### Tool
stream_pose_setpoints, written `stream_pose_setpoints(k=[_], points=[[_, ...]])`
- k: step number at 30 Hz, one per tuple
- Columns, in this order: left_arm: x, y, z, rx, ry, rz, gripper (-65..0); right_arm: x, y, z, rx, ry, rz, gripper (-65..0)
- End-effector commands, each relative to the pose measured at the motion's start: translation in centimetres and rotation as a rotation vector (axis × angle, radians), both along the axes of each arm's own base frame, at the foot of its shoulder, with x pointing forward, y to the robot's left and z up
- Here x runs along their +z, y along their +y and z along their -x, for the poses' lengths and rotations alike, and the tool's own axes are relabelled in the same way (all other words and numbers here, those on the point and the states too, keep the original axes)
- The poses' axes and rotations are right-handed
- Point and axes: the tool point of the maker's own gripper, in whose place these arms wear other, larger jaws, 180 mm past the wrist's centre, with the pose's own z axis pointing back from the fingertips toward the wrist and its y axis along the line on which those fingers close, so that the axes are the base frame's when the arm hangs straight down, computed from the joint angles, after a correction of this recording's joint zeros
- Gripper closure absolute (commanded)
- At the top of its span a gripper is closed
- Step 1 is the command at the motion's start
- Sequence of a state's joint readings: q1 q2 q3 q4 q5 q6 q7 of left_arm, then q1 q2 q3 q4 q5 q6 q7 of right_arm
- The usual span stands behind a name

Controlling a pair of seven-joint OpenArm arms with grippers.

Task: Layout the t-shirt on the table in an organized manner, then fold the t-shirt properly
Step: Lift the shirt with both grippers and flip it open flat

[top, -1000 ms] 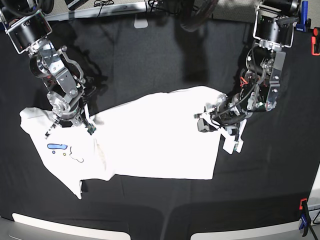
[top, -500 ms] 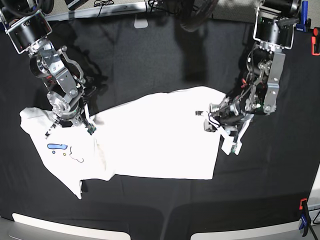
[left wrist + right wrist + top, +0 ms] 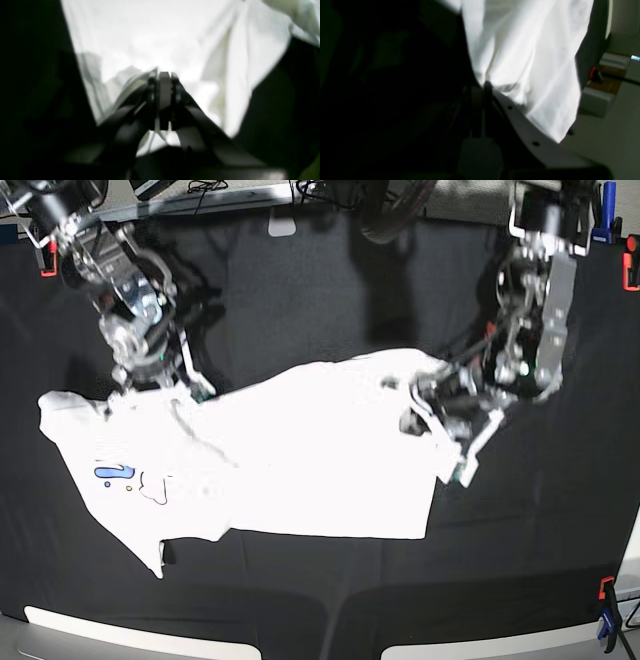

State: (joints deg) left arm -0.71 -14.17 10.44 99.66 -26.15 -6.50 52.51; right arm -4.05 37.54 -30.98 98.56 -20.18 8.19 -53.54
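**White shirt spread across black table, both grippers clamped on its cloth**

The table [image 3: 300, 280] is the biggest thing in view, a wide surface of wrinkled black cloth that fills nearly the whole base view. An orange clamp [image 3: 631, 268] and a blue clamp [image 3: 608, 218] sit at its far right edge, and another pair shows at the near right corner.

The t-shirt [image 3: 310, 460] lies across the middle of the table, stretched from left to right, mostly plain white. A sleeve points toward the left edge, and a second flap hangs toward the near side. Near that left end a small patch of print shows: a blue stroke [image 3: 114, 473], a few coloured dots and a thin dark outline. No letters or words can be read from it, and no brand or label is legible anywhere.

The right gripper [image 3: 150, 380] sits at the shirt's upper left edge. In the right wrist view its jaws are pressed together with white cloth bunched at the tips, so it pinches the shirt.

The left gripper [image 3: 425, 405] is at the shirt's right end, over the white cloth. The left wrist view is blurred, yet the jaws [image 3: 162, 77] stand pressed together with a fold of the shirt caught between them, and cloth rises in folds around them.
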Motion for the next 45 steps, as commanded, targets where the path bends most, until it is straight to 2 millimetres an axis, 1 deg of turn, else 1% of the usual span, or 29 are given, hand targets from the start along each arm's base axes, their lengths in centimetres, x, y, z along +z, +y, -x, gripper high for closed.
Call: stream_pose_setpoints(k=[1, 4, 7, 11, 13, 16, 21, 24, 29, 34, 36, 40, 45], points=[[2.0, -0.1, -0.5, -0.005, -0.075, 0.008, 0.0, 1.3, -0.8, -0.2, 0.0, -0.031, 0.03, 0.0], [2.8, -0.3, 1.5, -0.018, -0.103, -0.014, 0.0, 1.8, -1.8, 2.2, 0.006, -0.001, 0.069, 0.0], [3.6, -0.3, 3.2, -0.027, -0.127, -0.042, 0.0, 3.0, -3.0, 4.2, 0.008, -0.003, 0.136, 0.0], [4.5, -0.2, 5.2, -0.038, -0.139, -0.088, 0.0, 5.1, -4.4, 6.1, 0.048, -0.042, 0.275, 0.0], [4.8, -0.1, 6.2, -0.048, -0.128, -0.106, 0.0, 5.8, -5.0, 7.1, 0.071, -0.041, 0.332, 0.0], [5.3, -0.2, 7.7, -0.062, -0.11, -0.119, 0.0, 6.2, -5.7, 8.6, 0.124, -0.026, 0.394, 0.0], [5.9, -0.4, 9.9, -0.08, -0.085, -0.12, 0.0, 6.9, -7.1, 10.5, 0.194, -0.012, 0.496, 0.0], [5.2, -0.2, 11.6, -0.085, -0.039, -0.143, 0.0, 6.8, -7.8, 11.8, 0.238, 0.024, 0.535, 0.0], [3.8, 1.7, 14.1, -0.063, 0.023, -0.259, 0.0, 6.3, -8.8, 14.6, 0.296, 0.108, 0.56, 0.0], [2.4, 3.2, 16.1, -0.004, 0.093, -0.318, 0.0, 6.8, -8.7, 16.7, 0.389, 0.094, 0.599, 0.0], [2.1, 3.2, 16.7, 0.003, 0.114, -0.315, 0.0, 7.0, -8.7, 17.8, 0.421, 0.102, 0.603, 0.0], [1.5, 3.3, 18.1, -0.003, 0.164, -0.317, 0.0, 6.6, -8.8, 20.7, 0.491, 0.18, 0.602, 0.0], [0.6, 3.3, 20.4, -0.012, 0.234, -0.319, 0.0, 6.6, -8.3, 22.7, 0.53, 0.199, 0.583, 0.0]])
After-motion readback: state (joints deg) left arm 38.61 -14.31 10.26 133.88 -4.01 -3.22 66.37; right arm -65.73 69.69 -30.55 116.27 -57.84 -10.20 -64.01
